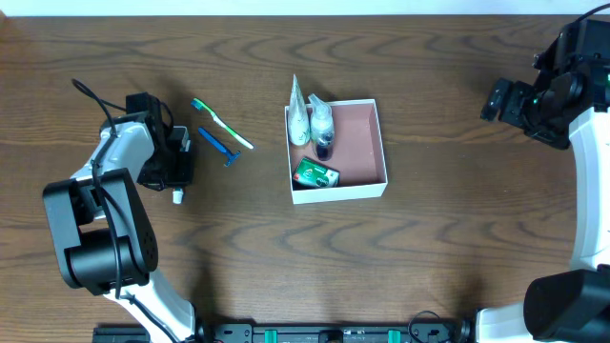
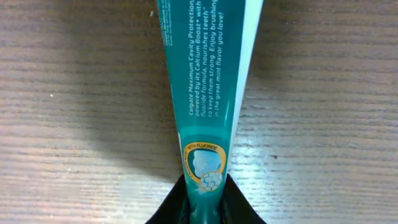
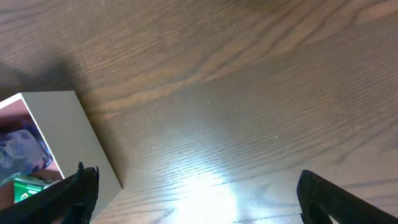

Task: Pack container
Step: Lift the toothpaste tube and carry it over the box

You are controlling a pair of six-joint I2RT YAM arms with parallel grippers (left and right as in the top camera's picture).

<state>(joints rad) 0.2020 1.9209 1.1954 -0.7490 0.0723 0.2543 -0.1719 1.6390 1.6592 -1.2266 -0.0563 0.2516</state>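
Note:
The container [image 1: 355, 133] is a shallow white box with a pink floor at the table's middle. A white tube [image 1: 299, 116], a small bottle [image 1: 322, 129] and a green packet [image 1: 315, 173] lie along its left side. My left gripper [image 1: 177, 164] is at the far left, low over the table, shut on a teal toothpaste tube [image 2: 208, 74]. The tube's white cap [image 1: 177, 197] pokes out below the gripper [image 2: 205, 200]. My right gripper [image 1: 500, 100] is open and empty at the far right, well away from the box. Its wrist view shows the box's corner [image 3: 68, 134] left of the fingers [image 3: 196, 193].
A green and white toothbrush [image 1: 221, 122] and a blue razor [image 1: 217, 146] lie on the wood between my left gripper and the container. The right arm's base stands at the lower right corner, the left arm's base at the lower left.

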